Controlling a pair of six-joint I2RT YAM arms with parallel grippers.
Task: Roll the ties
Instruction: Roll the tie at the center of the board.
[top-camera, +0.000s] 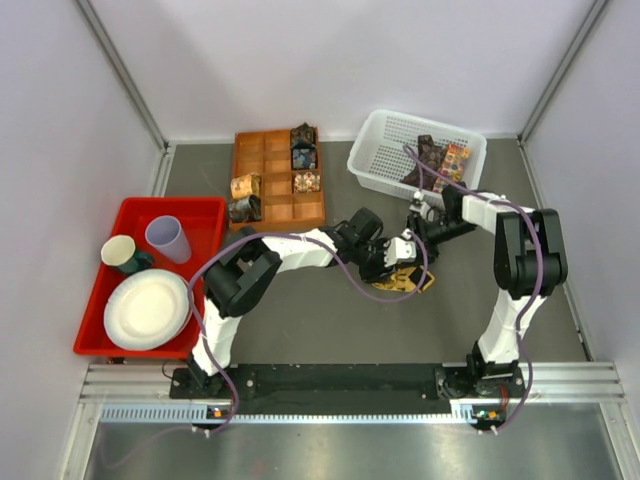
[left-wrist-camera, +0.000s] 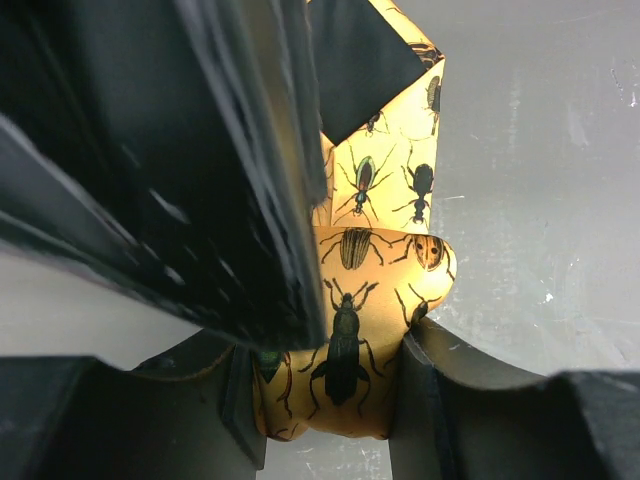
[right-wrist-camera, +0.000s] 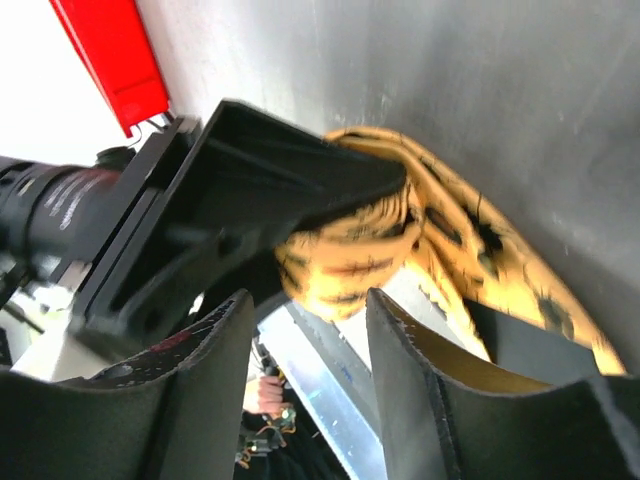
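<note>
A golden-yellow tie (top-camera: 412, 280) with dark beetle prints lies partly rolled at mid-table. My left gripper (top-camera: 393, 262) is shut on its rolled end. In the left wrist view the roll (left-wrist-camera: 380, 270) sits squeezed between the jaws of my left gripper (left-wrist-camera: 322, 395), and the loose strip runs away across the table. My right gripper (top-camera: 420, 232) is open just behind the roll. In the right wrist view the roll (right-wrist-camera: 350, 255) hangs just ahead of my right gripper (right-wrist-camera: 308, 300), untouched, with the left gripper (right-wrist-camera: 250, 180) clamped on it.
An orange-brown compartment tray (top-camera: 275, 165) at the back holds several rolled ties (top-camera: 303, 145). A white mesh basket (top-camera: 380, 150) at the back right holds unrolled ties (top-camera: 440, 160). A red bin (top-camera: 205, 215) on the left holds two cups and a plate.
</note>
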